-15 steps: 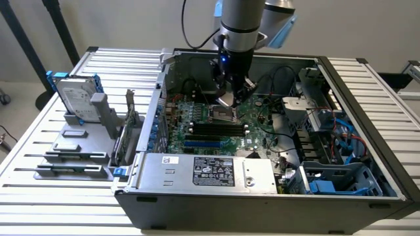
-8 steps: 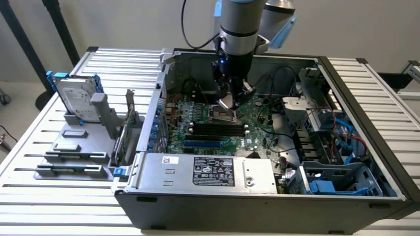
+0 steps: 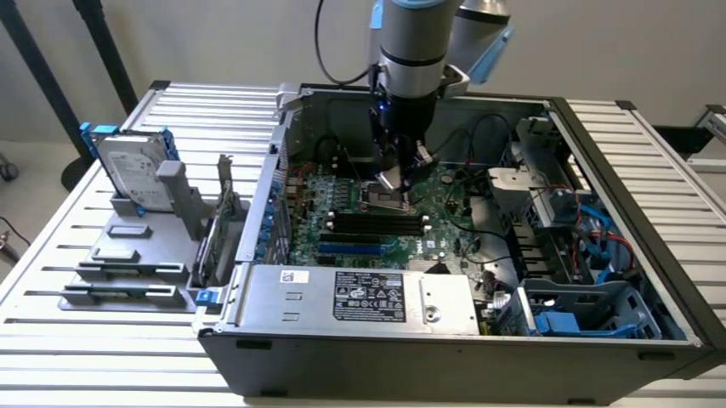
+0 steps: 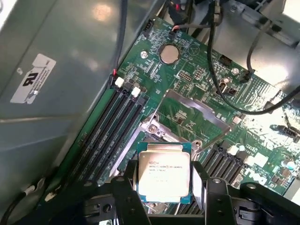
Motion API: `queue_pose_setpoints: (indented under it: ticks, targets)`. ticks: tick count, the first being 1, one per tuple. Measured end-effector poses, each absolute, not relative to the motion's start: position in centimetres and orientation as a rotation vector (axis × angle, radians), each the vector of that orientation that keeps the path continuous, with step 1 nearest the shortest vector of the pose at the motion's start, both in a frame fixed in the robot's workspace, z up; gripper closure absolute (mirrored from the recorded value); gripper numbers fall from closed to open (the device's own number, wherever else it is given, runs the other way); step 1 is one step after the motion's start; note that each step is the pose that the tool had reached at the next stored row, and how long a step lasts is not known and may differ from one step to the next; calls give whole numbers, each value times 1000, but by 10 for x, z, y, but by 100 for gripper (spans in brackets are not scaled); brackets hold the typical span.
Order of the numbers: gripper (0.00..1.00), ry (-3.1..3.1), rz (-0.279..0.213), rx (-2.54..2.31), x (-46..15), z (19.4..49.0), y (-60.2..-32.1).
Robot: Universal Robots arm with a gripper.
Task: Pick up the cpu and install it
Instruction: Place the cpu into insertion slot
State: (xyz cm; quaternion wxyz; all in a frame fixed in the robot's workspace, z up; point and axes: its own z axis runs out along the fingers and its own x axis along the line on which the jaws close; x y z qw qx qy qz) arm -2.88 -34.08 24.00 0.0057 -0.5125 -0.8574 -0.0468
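Observation:
The cpu (image 4: 164, 171), a flat square chip with a dull silver printed top and a thin green rim, sits between the two black fingers (image 4: 125, 187) of my gripper (image 4: 164, 180), which is shut on its sides. It hangs just above the green motherboard (image 4: 197, 79), close to the metal-framed cpu socket (image 4: 187, 117). In the exterior view my gripper (image 3: 392, 183) reaches straight down into the open computer case (image 3: 635, 280), with a silver glint of the cpu (image 3: 389, 180) at its tip over the socket (image 3: 386, 202).
Black memory slots (image 4: 110, 126) run beside the socket. Black cables (image 4: 220, 61) cross the board. A grey labelled power-supply box (image 3: 363, 297) lies at the case front. Outside, a hard drive in a blue bracket (image 3: 131, 166) stands on a grey parts holder (image 3: 125, 272).

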Motion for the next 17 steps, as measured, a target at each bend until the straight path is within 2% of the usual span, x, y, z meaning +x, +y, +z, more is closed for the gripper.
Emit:
queue_pose_setpoints:
  ticks: [17]
  targets:
    - [45,-2434,-130,-1949,-29,229,-341]
